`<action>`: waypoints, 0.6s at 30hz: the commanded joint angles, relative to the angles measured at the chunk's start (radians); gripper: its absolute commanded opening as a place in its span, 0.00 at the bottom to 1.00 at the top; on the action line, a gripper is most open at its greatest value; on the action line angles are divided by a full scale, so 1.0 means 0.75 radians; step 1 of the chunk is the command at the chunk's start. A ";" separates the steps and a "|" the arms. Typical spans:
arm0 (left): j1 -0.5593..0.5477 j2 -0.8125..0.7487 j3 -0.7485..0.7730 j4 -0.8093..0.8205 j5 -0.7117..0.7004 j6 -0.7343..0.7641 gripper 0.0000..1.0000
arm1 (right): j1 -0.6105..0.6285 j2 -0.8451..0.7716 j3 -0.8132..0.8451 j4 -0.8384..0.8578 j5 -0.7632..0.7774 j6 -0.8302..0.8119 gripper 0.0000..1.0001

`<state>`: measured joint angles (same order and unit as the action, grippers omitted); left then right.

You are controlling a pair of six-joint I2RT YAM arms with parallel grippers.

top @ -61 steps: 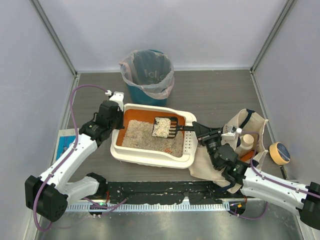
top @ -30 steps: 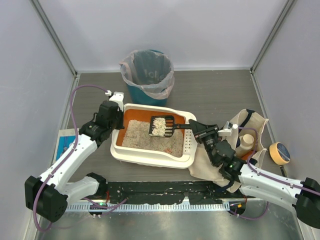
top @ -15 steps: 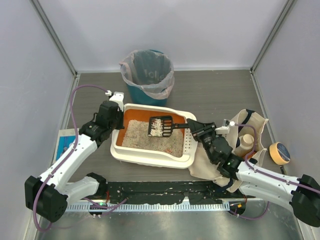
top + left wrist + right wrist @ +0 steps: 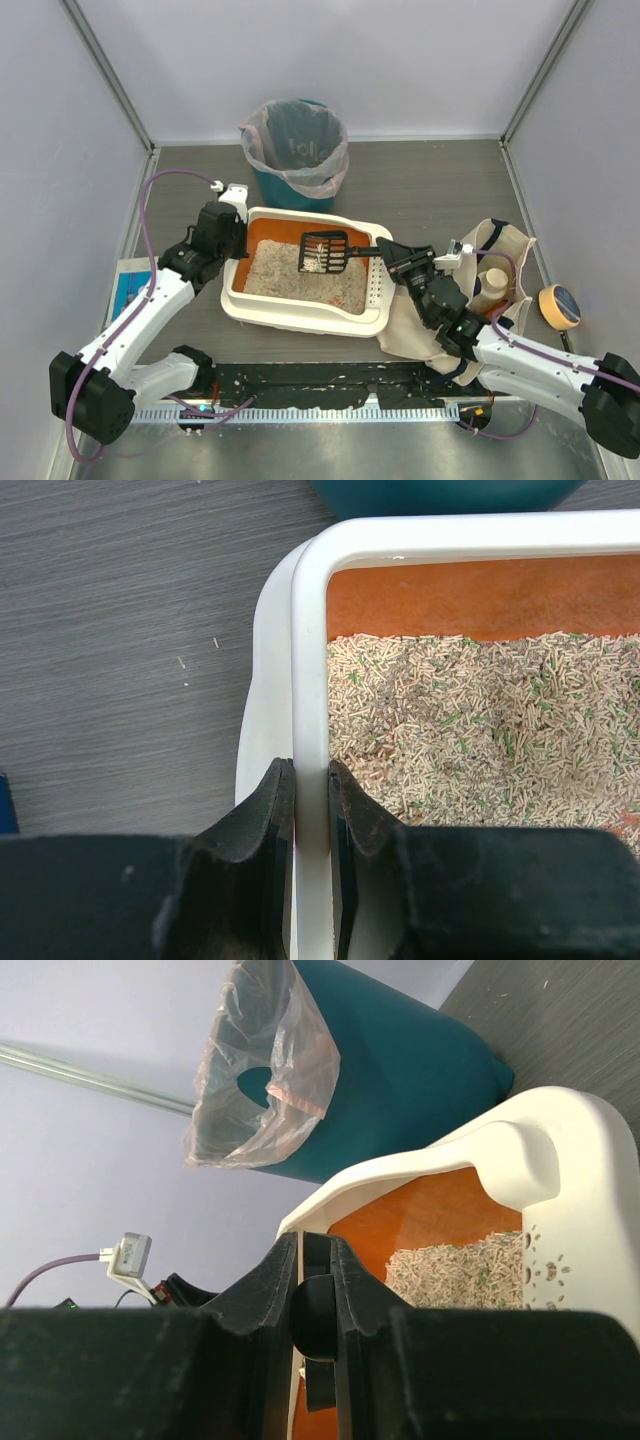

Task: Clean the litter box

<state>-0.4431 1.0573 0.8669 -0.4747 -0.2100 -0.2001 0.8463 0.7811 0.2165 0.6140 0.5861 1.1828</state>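
The litter box (image 4: 300,316) sits in the middle of the table (image 4: 440,190), long side across, with its perforated end to the right. Grey-beige litter (image 4: 285,275) covers its floor, and bare orange shows along the far wall. The left gripper (image 4: 310,792) is clamped on the white rim at the box's left end, one finger outside the wall and one inside, just above the litter. The right gripper (image 4: 316,1260) is closed on the handle of a black slotted scoop (image 4: 322,252). It reaches in over the right end and holds the scoop above the litter near the far wall, with a little litter in its head. A teal bin (image 4: 295,150) with a plastic liner stands just behind the box. A beige tote (image 4: 505,250) lies to the box's right, under the right arm.
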 commanded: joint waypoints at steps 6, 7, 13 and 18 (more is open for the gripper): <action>-0.035 -0.019 -0.011 0.007 0.100 0.007 0.00 | -0.014 0.016 0.033 0.083 -0.010 0.026 0.01; -0.035 -0.017 -0.008 0.007 0.102 0.005 0.00 | -0.014 0.020 -0.008 0.162 -0.002 0.065 0.01; -0.035 -0.011 -0.008 0.005 0.102 0.005 0.00 | -0.018 0.094 0.043 0.128 -0.046 0.057 0.01; -0.037 -0.017 -0.013 0.009 0.098 0.007 0.00 | -0.024 0.110 0.040 0.108 -0.096 0.012 0.01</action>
<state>-0.4438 1.0573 0.8669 -0.4747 -0.2108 -0.1993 0.8333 0.8536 0.1886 0.7452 0.5430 1.2098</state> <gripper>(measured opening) 0.190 0.213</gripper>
